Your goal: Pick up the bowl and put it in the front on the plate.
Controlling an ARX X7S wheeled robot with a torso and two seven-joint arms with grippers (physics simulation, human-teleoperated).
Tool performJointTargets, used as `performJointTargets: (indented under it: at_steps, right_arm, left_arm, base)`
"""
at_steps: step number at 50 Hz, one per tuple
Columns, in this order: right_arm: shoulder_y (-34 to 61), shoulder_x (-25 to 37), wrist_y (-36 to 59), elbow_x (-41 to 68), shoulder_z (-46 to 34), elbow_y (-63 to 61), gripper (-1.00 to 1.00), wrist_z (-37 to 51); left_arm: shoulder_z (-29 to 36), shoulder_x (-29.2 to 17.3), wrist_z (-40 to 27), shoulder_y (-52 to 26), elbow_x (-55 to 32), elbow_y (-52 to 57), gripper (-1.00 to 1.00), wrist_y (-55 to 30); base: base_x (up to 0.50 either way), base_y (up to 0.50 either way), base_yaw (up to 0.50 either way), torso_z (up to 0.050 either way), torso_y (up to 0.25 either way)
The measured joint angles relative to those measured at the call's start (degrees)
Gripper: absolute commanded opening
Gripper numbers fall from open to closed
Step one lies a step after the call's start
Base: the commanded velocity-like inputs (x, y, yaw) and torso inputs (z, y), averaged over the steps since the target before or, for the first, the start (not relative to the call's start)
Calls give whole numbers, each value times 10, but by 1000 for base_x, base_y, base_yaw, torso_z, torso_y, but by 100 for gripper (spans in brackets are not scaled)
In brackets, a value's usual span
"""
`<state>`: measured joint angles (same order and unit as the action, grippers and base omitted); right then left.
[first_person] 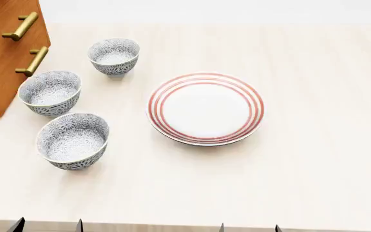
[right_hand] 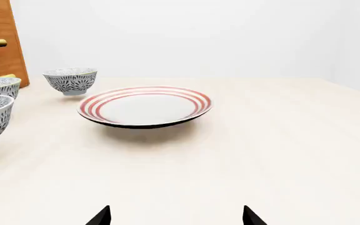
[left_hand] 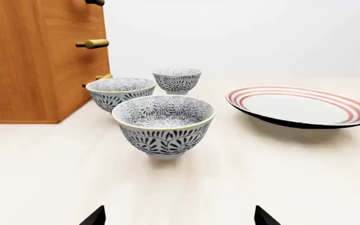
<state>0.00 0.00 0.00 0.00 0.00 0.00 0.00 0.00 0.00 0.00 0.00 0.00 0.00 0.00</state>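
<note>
Left hand (left_hand: 178,216) stands wide and holds nothing, its fingertips low at the near worktop (first_person: 314,183) edge, in line with the bowl (first_person: 73,139). That bowl is the front one of three, upright just right of the wooden cabinet (first_person: 5,53); the middle bowl (first_person: 49,92) and rear bowl (first_person: 114,56) sit behind it. Advance straight, close on the rim, and keep clear of the middle bowl. The plate (first_person: 205,108) lies further right, apart. Right hand (right_hand: 176,216) is also wide and unladen.

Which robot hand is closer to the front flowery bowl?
Left. The left gripper sits just below the front bowl in the head view; the right gripper is farther, below the plate.
</note>
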Motion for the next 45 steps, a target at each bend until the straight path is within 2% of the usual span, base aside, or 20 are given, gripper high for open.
performJointTargets:
  at_steps: [27, 45]
  right_arm:
    - [-2, 34, -10, 38, -42, -1, 100, 36]
    - [-25, 47, -185, 54, -62, -27, 100, 38]
  left_arm:
    - [39, -33, -38, 0, -35, -8, 100, 24]
    - [42, -43, -75, 25, -31, 35, 100, 200]
  base:
    - [0, 0, 0, 0, 0]
    - [0, 0, 0, 0, 0]
